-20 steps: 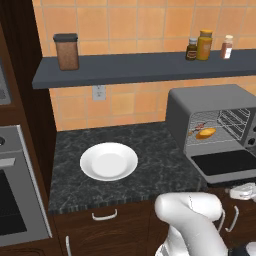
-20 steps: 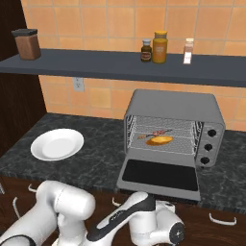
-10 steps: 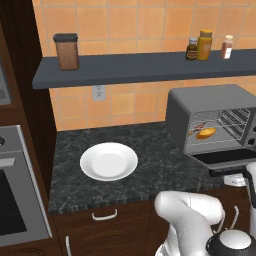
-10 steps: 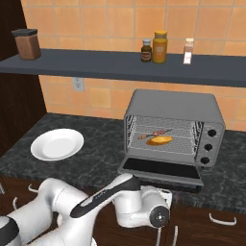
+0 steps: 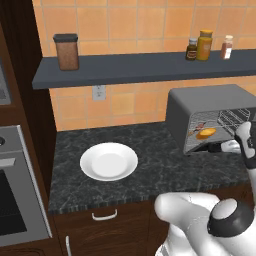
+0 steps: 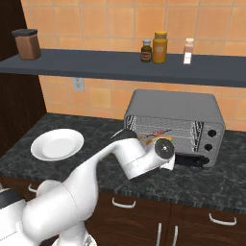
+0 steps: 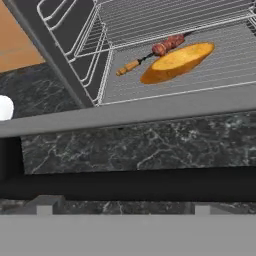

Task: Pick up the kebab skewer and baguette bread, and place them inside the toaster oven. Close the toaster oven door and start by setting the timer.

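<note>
- Left base view, from left to right: a built-in steel oven [image 5: 15,200] at the left edge, then a dark speckled table [image 5: 150,165] with a white plate [image 5: 108,162] lying on it.
- On the wall shelf [image 5: 145,67] above stand a brown canister [image 5: 66,51] at the left and three small bottles [image 5: 204,45] at the right. No writing can be read on any of them.
- Further right on the table stands the toaster oven [image 5: 200,107], grey and boxy. Inside it, on the wire rack, lies the baguette bread [image 5: 206,133], golden orange.
- Right base view: the white arm reaches from the lower left up to the front of the toaster oven. The toaster oven door [image 6: 190,160] hangs part way open, its black bar handle just right of the arm's wrist. Three round knobs [image 6: 209,140] sit on the oven's right panel; no markings are legible.
- Hand view: the kebab skewer [image 7: 155,52] lies on the rack, touching the far side of the bread, with its wooden end pointing left.
- The black door handle [image 7: 130,184] runs straight across the hand view, close to the claw [image 7: 122,210]. The claw is spread wide and grips nothing; its two tips show just below the bar.
</note>
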Robot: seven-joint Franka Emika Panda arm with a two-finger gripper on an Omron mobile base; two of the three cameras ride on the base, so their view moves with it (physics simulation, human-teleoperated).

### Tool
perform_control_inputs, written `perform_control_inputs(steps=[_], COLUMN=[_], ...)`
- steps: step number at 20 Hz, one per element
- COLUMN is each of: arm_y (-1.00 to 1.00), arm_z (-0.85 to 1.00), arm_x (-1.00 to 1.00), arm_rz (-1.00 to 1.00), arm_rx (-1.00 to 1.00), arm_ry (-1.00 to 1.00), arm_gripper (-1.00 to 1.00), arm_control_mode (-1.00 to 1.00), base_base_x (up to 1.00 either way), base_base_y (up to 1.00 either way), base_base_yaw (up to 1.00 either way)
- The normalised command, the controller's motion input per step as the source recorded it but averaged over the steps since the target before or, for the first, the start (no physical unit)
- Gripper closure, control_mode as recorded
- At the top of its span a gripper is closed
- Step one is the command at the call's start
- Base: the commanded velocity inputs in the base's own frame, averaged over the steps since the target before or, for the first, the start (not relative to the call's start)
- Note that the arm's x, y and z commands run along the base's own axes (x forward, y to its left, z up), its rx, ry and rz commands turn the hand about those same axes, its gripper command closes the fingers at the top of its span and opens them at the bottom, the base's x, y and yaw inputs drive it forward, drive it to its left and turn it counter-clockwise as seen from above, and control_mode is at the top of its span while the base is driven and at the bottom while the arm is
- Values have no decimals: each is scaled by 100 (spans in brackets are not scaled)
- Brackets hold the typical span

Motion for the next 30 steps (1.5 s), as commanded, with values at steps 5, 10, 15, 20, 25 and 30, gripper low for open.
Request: perform_control_inputs(steps=[5, 10, 15, 20, 25, 30], arm_y=[90, 61, 69, 96, 56, 23], arm_z=[-34, -50, -86, -100, -67, -13], arm_x=[100, 100, 64, 49, -9, -65], arm_rz=[0, 4, 5, 0, 2, 0], arm_rx=[-15, -17, -29, -29, -24, -19], arm_ry=[9, 8, 11, 0, -5, 0], arm_gripper=[-100, -100, -100, -100, -100, -100], arm_control_mode=[-100, -100, -100, -100, -100, -100], base_base_x=[0, 0, 0, 0, 0, 0], base_base_y=[0, 0, 0, 0, 0, 0], base_base_yaw=[0, 0, 0, 0, 0, 0])
